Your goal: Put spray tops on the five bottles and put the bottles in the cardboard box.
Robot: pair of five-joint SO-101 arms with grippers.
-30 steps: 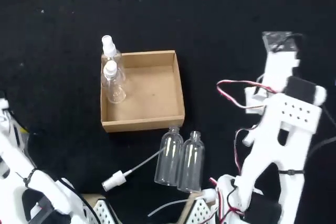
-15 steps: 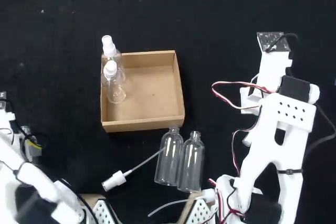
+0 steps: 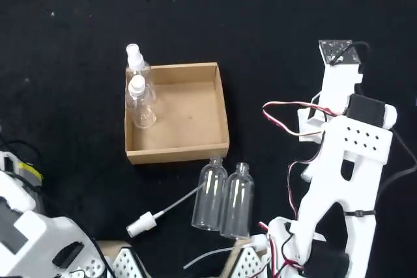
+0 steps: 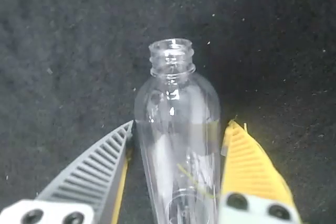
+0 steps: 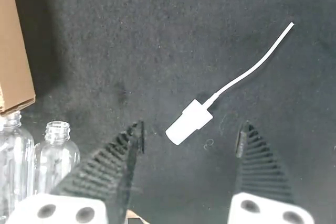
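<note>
The cardboard box (image 3: pixel 195 118) sits mid-table with two capped bottles (image 3: pixel 139 99) upright at its left wall. Two uncapped bottles (image 3: pixel 225 198) lie just in front of the box, also seen as uncapped bottles (image 5: pixel 37 153) in the right wrist view. A loose spray top (image 3: pixel 144 223) lies beside them. My left gripper (image 4: pixel 179 126) is part open around a clear uncapped bottle (image 4: pixel 176 103), one finger on each side. My right gripper (image 5: pixel 190 128) hangs open above another spray top (image 5: pixel 188 123), which lies on the cloth between the fingers.
The right arm (image 3: pixel 345 154) rises over the table's right side and the left arm (image 3: pixel 32 242) fills the near-left corner. A thin white tube (image 3: pixel 205 256) lies at the front edge. A corner of the box (image 5: pixel 13 51) is close to the right gripper.
The left arm has drawn back and down into the near-left corner. The right arm shifted slightly a second ago and has since held still.
</note>
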